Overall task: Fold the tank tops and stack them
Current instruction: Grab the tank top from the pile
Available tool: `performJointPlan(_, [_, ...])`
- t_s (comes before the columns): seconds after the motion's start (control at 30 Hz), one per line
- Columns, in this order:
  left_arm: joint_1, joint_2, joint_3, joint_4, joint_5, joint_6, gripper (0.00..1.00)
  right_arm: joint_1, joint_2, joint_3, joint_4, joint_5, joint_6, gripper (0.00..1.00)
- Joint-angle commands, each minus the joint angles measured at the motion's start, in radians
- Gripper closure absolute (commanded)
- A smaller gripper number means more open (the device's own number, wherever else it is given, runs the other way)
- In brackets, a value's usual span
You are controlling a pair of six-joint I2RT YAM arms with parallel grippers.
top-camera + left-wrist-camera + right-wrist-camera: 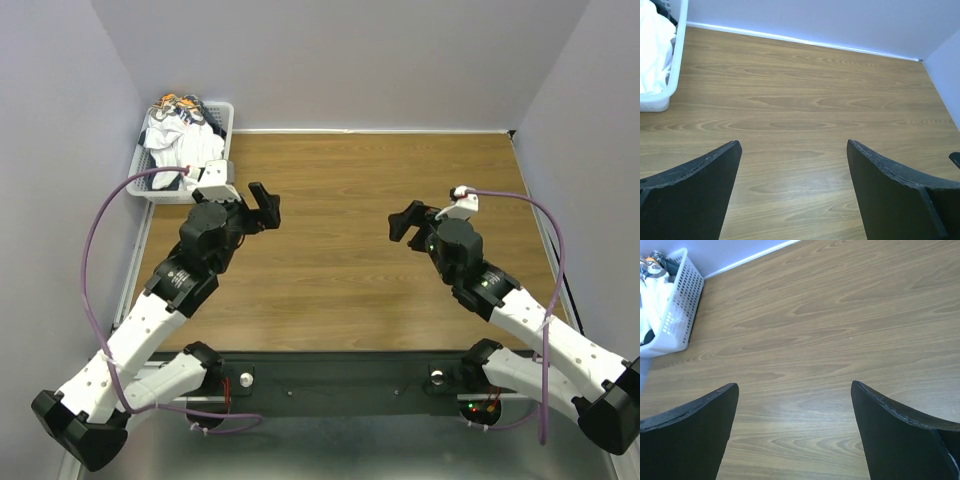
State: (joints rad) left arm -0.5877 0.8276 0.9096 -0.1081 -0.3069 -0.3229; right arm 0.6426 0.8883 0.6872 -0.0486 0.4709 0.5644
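Nothing has begun, I'd say: the tank tops [178, 135] sit heaped in the white basket [230, 125] at the far left corner. The left tool [264, 207] hangs wide open and empty. No top lies on the bench [340, 300]. The right tool [404, 222] gapes empty too. All the folding and stacking remains.

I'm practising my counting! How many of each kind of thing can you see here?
Robot hands: 2 (left hand, right hand, both open)
Basket: 1
Pile of tops: 1 (how many tops are in it can't be told)
Table: 1
Total: 5
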Motion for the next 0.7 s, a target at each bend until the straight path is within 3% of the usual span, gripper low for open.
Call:
performJointPlan(0.0, [0.003, 0.008, 0.003, 0.047, -0.018, -0.005, 0.01, -0.001, -0.005, 0.026, -0.007, -0.012, -0.027, 0.00])
performJointPlan(0.17, [0.018, 0.097, 0.067, 0.048, -0.066, -0.045, 0.02, -0.001, 0.031, 0.052, -0.030, -0.072, -0.052, 0.00])
performJointPlan(0.23, [0.043, 0.168, 0.187, 0.018, -0.121, -0.039, 0.02, -0.001, 0.057, 0.070, -0.033, -0.106, -0.060, 0.00])
performJointPlan(0.4, [0.322, 0.464, 0.522, -0.068, -0.121, -0.084, 0.06, -0.001, 0.126, 0.104, -0.036, -0.166, -0.052, 0.00])
performJointPlan(0.47, [0.371, 0.563, 0.581, -0.062, -0.191, -0.102, 0.07, 0.000, 0.162, 0.124, -0.036, -0.198, -0.051, 0.00])
performJointPlan(0.6, [0.532, 0.749, 0.717, -0.053, -0.156, -0.183, 0.14, 0.000, 0.210, 0.153, -0.037, -0.251, -0.046, 0.00])
performJointPlan(0.67, [0.557, 0.886, 0.774, -0.054, -0.159, -0.186, 0.18, 0.000, 0.224, 0.160, -0.039, -0.276, -0.044, 0.00])
